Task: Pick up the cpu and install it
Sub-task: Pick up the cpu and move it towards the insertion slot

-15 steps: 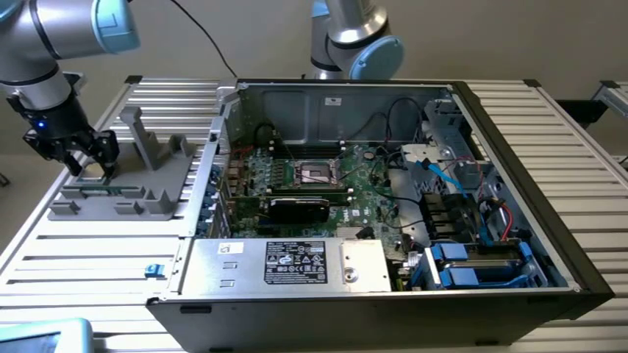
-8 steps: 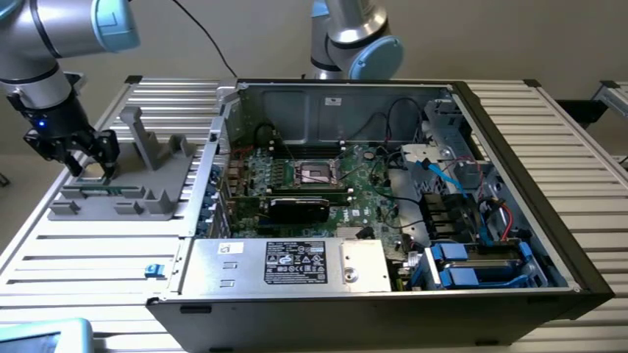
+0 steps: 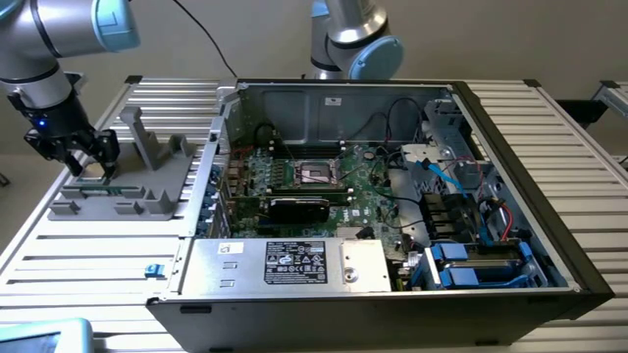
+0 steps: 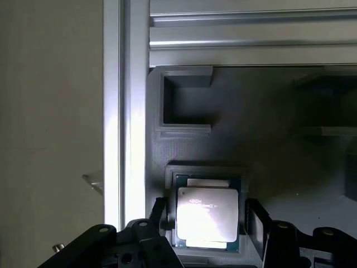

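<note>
Fingers (image 4: 255, 222) flank the cpu (image 4: 207, 216)
Spread open, one on each side, with the cpu lying flat in a grey holder's (image 4: 184, 145) recess on the slatted table (image 3: 88, 250).

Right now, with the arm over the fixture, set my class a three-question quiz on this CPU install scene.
1. True or false: the cpu is already inside the computer case.
2. The gripper is: A shut on the cpu; B open, with one finger on each side of the cpu; C shut on nothing.
3. What does the cpu rest in?
Key: 1 false. 2 B. 3 A recess in the grey holder, which stands at the exterior view's left of the computer case.
</note>
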`<state>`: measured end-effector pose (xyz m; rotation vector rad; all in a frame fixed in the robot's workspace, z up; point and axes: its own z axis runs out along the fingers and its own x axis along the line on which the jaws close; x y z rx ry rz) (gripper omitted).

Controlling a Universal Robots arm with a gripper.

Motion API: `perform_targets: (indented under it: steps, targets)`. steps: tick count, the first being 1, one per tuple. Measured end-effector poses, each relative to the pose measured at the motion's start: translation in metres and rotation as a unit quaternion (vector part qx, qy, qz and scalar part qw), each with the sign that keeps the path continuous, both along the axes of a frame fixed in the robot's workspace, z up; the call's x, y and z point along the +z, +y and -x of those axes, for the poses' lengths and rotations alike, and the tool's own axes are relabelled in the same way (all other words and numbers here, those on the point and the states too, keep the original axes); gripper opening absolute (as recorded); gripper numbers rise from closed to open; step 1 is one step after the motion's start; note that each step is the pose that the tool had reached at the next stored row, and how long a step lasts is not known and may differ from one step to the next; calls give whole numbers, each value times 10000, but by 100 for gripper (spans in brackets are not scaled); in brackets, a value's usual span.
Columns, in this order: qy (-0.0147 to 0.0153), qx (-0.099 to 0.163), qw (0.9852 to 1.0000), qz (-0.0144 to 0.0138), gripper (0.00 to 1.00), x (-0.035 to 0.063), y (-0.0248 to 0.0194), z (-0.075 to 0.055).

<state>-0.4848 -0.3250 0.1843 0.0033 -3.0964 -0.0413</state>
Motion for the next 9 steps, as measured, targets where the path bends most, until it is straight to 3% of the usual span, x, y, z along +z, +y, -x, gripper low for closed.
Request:
perform_targets:
  steps: [9]
  targets:
    - [17, 0, 10000, 0, 67, -7, 1, 0]
